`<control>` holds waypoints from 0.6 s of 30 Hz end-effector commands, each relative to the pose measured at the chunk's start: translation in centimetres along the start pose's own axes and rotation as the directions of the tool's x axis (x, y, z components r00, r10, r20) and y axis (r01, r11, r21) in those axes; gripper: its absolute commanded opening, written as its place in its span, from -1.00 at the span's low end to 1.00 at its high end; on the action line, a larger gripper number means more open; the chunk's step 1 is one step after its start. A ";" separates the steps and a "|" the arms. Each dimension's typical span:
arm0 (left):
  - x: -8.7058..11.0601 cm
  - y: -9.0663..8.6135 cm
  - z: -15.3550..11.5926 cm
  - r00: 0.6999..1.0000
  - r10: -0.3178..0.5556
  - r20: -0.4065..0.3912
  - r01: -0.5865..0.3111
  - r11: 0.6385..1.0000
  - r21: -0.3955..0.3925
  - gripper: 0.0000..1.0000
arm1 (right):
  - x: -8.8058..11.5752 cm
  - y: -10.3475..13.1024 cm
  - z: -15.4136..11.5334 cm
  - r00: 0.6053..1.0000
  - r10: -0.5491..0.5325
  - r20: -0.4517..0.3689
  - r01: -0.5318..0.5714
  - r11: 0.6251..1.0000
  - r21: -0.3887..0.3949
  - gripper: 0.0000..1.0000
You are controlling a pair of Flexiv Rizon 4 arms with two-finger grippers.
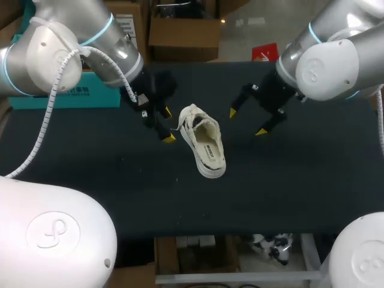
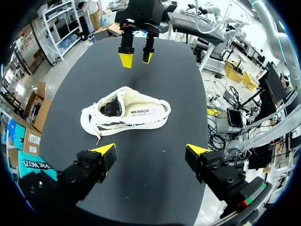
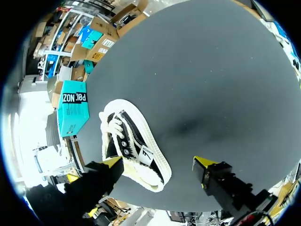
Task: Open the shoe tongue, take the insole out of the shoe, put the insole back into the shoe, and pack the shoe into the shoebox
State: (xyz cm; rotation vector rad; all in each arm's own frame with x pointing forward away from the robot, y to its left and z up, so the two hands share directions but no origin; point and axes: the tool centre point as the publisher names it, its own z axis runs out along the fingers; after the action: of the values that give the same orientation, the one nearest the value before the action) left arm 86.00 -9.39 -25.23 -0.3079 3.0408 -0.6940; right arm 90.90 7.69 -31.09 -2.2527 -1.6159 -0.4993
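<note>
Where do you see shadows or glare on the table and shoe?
Head view: the white shoe is bright against the dark table, no clear shadow. Left wrist view: even light, no glare on the table. Right wrist view: a soft dark patch on the table ahead of the right gripper.

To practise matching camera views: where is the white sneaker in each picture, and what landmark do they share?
Head view: white sneaker at the middle of the table, between left gripper and right gripper.
Left wrist view: white sneaker ahead of the left gripper, right gripper beyond it.
Right wrist view: white sneaker ahead of the right gripper, nearer one finger.
Shared landmark: teal shoebox.
</note>
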 end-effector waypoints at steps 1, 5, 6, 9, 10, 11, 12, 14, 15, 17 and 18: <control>0.9 0.3 0.4 0.965 -0.241 0.101 0.242 0.970 0.001 1.00 | -1.2 0.9 -1.5 0.990 -0.141 0.007 0.140 0.988 0.072 1.00; 0.9 0.6 0.8 0.925 -0.310 0.218 0.333 0.940 -0.076 1.00 | -2.3 2.0 -2.1 0.986 -0.160 0.047 0.155 0.983 0.096 1.00; 0.9 0.6 0.8 0.925 -0.310 0.218 0.333 0.940 -0.076 1.00 | -2.3 2.0 -2.1 0.986 -0.160 0.047 0.155 0.983 0.096 1.00; 0.9 0.6 0.8 0.925 -0.310 0.218 0.333 0.940 -0.076 1.00 | -2.3 2.0 -2.1 0.986 -0.160 0.047 0.155 0.983 0.096 1.00; 0.9 0.6 0.8 0.925 -0.310 0.218 0.333 0.940 -0.076 1.00 | -2.3 2.0 -2.1 0.986 -0.160 0.047 0.155 0.983 0.096 1.00; 0.9 0.6 0.8 0.925 -0.310 0.218 0.333 0.940 -0.076 1.00 | -2.3 2.0 -2.1 0.986 -0.160 0.047 0.155 0.983 0.096 1.00; 0.9 0.6 0.8 0.925 -0.310 0.218 0.333 0.940 -0.076 1.00 | -2.3 2.0 -2.1 0.986 -0.160 0.047 0.155 0.983 0.096 1.00; 0.9 0.6 0.8 0.925 -0.310 0.218 0.333 0.940 -0.076 1.00 | -2.3 2.0 -2.1 0.986 -0.160 0.047 0.155 0.983 0.096 1.00; 0.9 0.6 0.8 0.925 -0.310 0.218 0.333 0.940 -0.076 1.00 | -2.3 2.0 -2.1 0.986 -0.160 0.047 0.155 0.983 0.096 1.00; 0.5 0.3 1.5 0.904 -0.366 0.223 0.388 0.920 -0.060 1.00 | -2.3 2.0 -2.1 0.986 -0.160 0.047 0.155 0.983 0.096 1.00; 0.4 0.2 1.8 0.892 -0.398 0.216 0.417 0.907 -0.051 1.00 | -2.6 2.0 -2.1 0.981 -0.191 0.036 0.187 0.977 0.100 1.00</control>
State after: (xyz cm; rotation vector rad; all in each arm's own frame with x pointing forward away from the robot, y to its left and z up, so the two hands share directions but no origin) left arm 85.17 -9.42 -26.07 -0.9309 2.8611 -0.4968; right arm 91.84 4.10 -30.45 -2.0944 -1.8229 -0.4028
